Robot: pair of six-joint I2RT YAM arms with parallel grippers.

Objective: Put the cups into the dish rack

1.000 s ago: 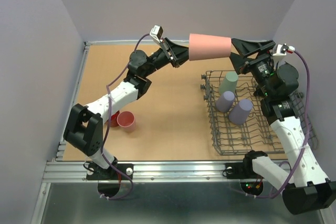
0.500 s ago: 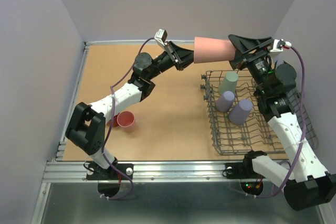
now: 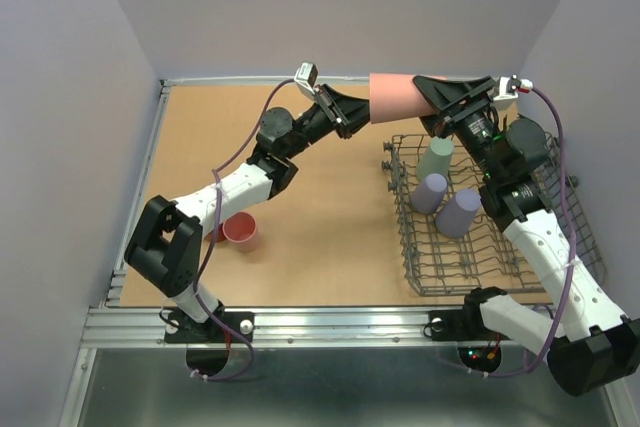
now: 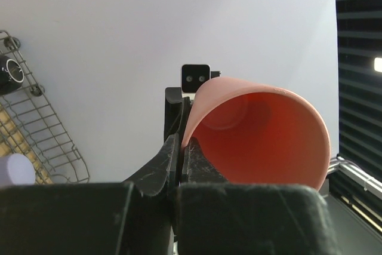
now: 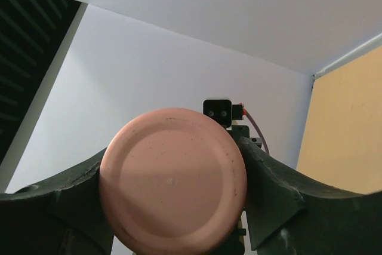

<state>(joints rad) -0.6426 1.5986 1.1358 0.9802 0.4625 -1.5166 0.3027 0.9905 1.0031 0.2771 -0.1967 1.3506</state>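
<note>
A pink cup [image 3: 398, 97] hangs on its side in the air over the far edge of the table, just beyond the dish rack [image 3: 412, 247]. My left gripper [image 3: 362, 111] is shut on its rim: one finger sits inside the cup [image 4: 262, 138] and the other outside, in the left gripper [image 4: 181, 143] view. My right gripper [image 3: 433, 107] is closed round the cup's base end [image 5: 173, 177], a finger [image 5: 271, 177] pressing each side. In the rack stand a sage-green cup [image 3: 435, 159] and two lavender cups [image 3: 429, 193] [image 3: 458, 212].
Another pink cup [image 3: 241, 232] stands upright on the table near the left arm's base. A red mug [image 3: 214, 230] beside it is partly hidden by that arm. Grey walls close in the table on the left, back and right.
The left arm held the pink cup nearly still. The right gripper slid left over the cup's base and its wide-open jaws closed on it.
</note>
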